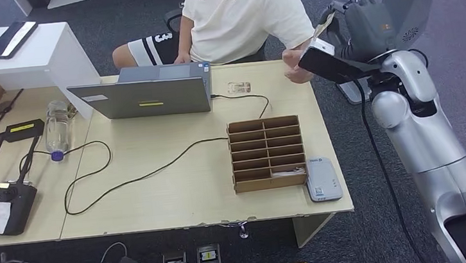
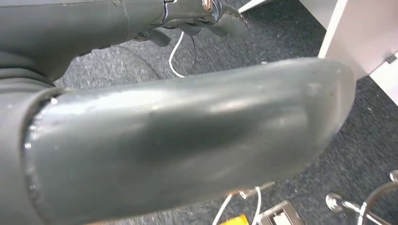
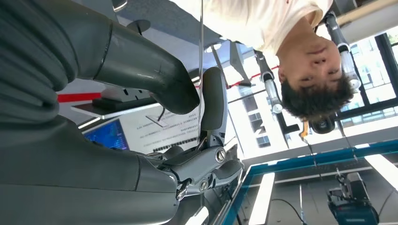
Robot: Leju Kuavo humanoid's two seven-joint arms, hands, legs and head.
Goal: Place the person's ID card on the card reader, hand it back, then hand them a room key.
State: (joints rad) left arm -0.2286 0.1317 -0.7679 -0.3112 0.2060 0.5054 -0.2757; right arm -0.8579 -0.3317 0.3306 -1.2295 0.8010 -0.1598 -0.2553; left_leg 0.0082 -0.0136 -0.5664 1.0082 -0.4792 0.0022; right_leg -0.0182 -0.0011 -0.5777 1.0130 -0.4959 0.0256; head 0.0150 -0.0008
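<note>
Past the far right corner of the pale wooden bench (image 1: 159,196), right hand (image 1: 362,25) raised, pinching thin pale ID card (image 1: 322,27) edge-on between thumb and fingers, just beside person's hand (image 1: 298,67); left hand (image 2: 187,140) state unclear; white card reader (image 1: 323,179) beside brown cardboard slotted box (image 1: 266,153)

Brown organiser (image 1: 266,152); white card reader (image 1: 322,178); grey laptop (image 1: 143,96)

The worktop (image 1: 178,188) was pale matt wood laminate. The slotted organizer (image 1: 267,152) looked like brown cardboard, the card reader (image 1: 323,179) smooth white plastic, the bottle (image 1: 58,128) clear plastic, the floor (image 1: 369,234) rough grey carpet.
</note>
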